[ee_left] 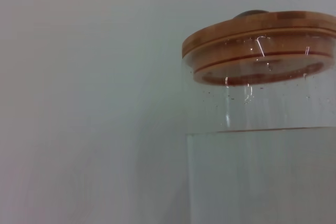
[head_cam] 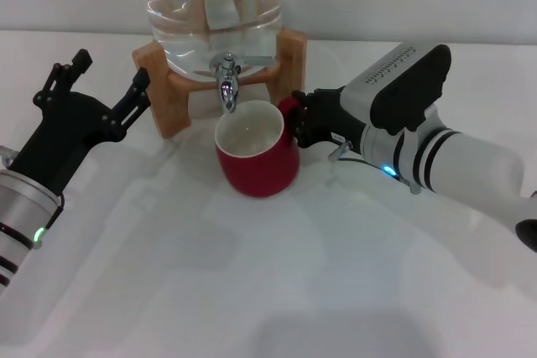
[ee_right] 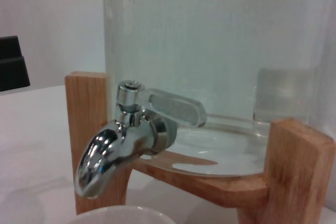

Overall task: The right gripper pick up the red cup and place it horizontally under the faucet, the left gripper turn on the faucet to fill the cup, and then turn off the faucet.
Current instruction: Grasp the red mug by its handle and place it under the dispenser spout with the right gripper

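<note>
Cup point(head_cam: 256, 161) standing upright on the table point(head_cam: 252, 291), right under the faucet point(head_cam: 226, 81), rim just below the spout. Right gripper point(head_cam: 304, 123) at the cup's right side, on the handle; looks closed on it, though the fingers mostly hide behind the mug. Left gripper point(head_cam: 105, 81) hovering to the left of the wooden stand point(head_cam: 159, 90), fingers spread wide, nothing held, near the faucet but not touching.

Step in hand, by judgement: setting the cup in place under the faucet with the right gripper. Lever point(ee_right: 168, 106) seen in the right wrist view lying along the jug point(ee_right: 220, 51), pointing back from the spout; no water running, cup apparently dry inside.

To turn the tap on well after that: bring the left gripper rightward past the stand post, straddle the lever only, close gently, then rotate smoothly. Avoid bumping the cup rim or the stand. Keep the cup steady under the spout. Watch the fill level; shut off well before the brim.
</note>
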Available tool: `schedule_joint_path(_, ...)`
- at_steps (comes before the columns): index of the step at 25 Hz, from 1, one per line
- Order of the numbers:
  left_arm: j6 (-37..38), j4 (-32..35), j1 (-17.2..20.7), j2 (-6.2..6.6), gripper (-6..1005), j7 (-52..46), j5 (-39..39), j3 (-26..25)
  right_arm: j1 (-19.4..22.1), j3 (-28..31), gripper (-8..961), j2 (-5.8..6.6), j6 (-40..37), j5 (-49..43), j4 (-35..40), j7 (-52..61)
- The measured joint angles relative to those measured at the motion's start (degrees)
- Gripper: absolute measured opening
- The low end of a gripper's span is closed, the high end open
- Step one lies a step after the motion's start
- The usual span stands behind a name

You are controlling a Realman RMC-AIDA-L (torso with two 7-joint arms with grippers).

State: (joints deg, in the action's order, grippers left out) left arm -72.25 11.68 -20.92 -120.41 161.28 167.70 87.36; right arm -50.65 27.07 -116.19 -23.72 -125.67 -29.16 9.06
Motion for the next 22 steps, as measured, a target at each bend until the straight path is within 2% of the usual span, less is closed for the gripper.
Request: schedule_joint_path(22,0.21,-0.15,-0.59,-0.09,874,0.0,0.0,0.06,-0.12,1.01,190,0.0,1.34,1.42,-0.27,0.34)
